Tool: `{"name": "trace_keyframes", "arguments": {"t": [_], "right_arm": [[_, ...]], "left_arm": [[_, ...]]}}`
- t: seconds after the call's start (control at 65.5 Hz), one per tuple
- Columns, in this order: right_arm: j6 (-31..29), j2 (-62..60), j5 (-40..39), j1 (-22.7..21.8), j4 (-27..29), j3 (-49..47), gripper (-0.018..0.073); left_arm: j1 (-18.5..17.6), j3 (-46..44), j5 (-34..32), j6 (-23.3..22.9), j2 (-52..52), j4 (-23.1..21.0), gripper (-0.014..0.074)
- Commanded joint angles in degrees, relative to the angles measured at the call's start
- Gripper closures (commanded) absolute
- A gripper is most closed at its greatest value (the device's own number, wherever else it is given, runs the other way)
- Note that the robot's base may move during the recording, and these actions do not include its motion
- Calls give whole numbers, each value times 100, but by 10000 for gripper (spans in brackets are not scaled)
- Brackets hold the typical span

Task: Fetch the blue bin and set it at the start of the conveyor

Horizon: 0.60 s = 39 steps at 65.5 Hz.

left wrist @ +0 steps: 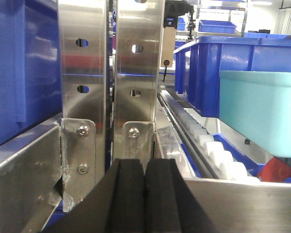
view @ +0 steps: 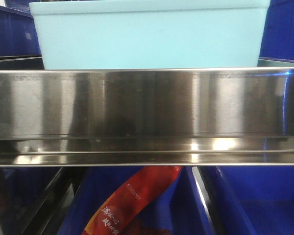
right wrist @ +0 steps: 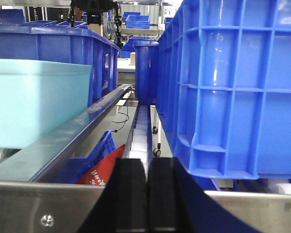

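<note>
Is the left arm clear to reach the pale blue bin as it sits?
Probably not: the left gripper is shut and faces the steel uprights, while the blue bin sits off to its right beyond the shelf rail. It would need to open and shift right.

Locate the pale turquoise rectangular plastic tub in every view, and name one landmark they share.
Exterior front: pale turquoise tub at top centre, behind the stainless-steel rail.
Left wrist: tub at the right edge, mid-height.
Right wrist: tub at the left edge, mid-height.
Shared landmark: the red printed packet, lower than the tub in all three.
</note>
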Motion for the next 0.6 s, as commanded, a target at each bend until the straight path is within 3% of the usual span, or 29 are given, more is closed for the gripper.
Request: {"name": "trace_keyframes", "arguments": {"t": [0.0, 0.58], "right_arm": [[-38, -41, -74, -42, -1, -2, 725], [-38, -41, -74, -42, -1, -2, 725]], "left_arm": [[32, -11, -82, 10, -29, 18, 707], [32, -11, -82, 10, -29, 18, 707]]}}
